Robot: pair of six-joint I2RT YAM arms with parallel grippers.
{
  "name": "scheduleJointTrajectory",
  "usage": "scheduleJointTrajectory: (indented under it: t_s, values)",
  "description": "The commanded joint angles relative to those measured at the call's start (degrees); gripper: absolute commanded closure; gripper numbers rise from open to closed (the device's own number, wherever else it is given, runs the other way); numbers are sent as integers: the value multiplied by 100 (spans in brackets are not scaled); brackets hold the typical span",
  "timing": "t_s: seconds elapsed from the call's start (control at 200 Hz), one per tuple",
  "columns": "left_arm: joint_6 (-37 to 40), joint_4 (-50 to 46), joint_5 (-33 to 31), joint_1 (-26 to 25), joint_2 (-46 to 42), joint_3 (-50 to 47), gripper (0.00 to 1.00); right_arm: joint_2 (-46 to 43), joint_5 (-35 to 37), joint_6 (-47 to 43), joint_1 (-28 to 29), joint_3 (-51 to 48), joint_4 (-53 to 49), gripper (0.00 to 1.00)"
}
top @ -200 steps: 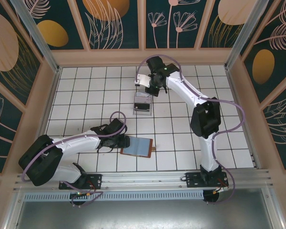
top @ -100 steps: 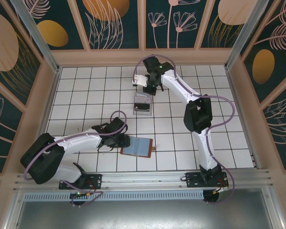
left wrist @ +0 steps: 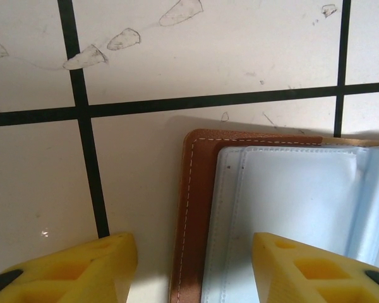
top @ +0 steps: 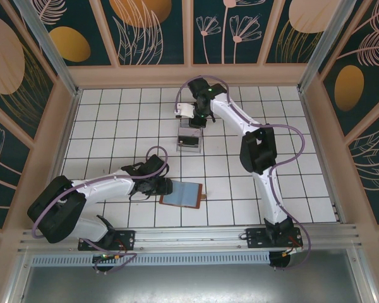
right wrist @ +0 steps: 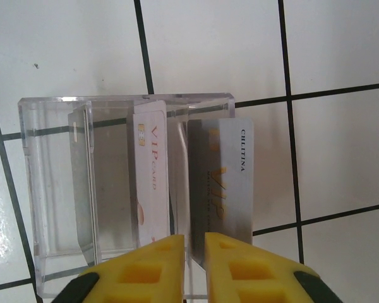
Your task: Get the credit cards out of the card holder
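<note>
Right gripper (right wrist: 194, 255) hung over the clear tray (right wrist: 54, 189), fingers a narrow gap apart at one edge of a silver credit card (right wrist: 222, 183); whether it gripped the card could not be determined. A pale card (right wrist: 150, 170) stood beside it in the tray. Left gripper (left wrist: 192, 255), jaws spread and released, straddled the left edge of the opened card holder (left wrist: 191, 189).

Place: a robot lab test cell.
Floor: white tiled tabletop (top: 114, 126) with a dark grid.
Walls: wood-framed panels (top: 151, 31) printed with leaves and flowers, boxing in the tabletop on 3 sides.
Rig: white left arm (top: 107, 186) and right arm (top: 240, 123), 2 in all, bolted to an aluminium rail (top: 196, 237).
Wiring: purple cables (top: 297, 136) looping along both arms.
</note>
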Motion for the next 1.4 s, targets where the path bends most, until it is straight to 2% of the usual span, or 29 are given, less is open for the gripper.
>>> scheduleJointTrajectory:
  t_s: [0.0,0.215,0.31,0.55,0.716,0.821,1.206,1.396]
  values:
    - [79,72,57,63,170,-55,49,120,87,-26,14,218,-6,80]
    - [98,206,223,61,258,-75,50,48,440,177,7,276,342,75]
    - [130,198,231,66,286,-47,50,-26,330,189,-10,230,316,73]
    - [142,158,213,66,259,-15,49,-250,-142,228,16,-54,180,49]
    - [138,129,199,62,208,-12,49,-251,-116,252,13,-143,174,44]
    - [135,111,186,61,181,-19,49,-217,-99,251,16,-188,197,35]
    - [120,66,157,61,154,-2,48,-501,-74,325,25,-299,600,29]
    - [101,75,152,61,135,-28,48,-299,60,273,24,-278,475,29]
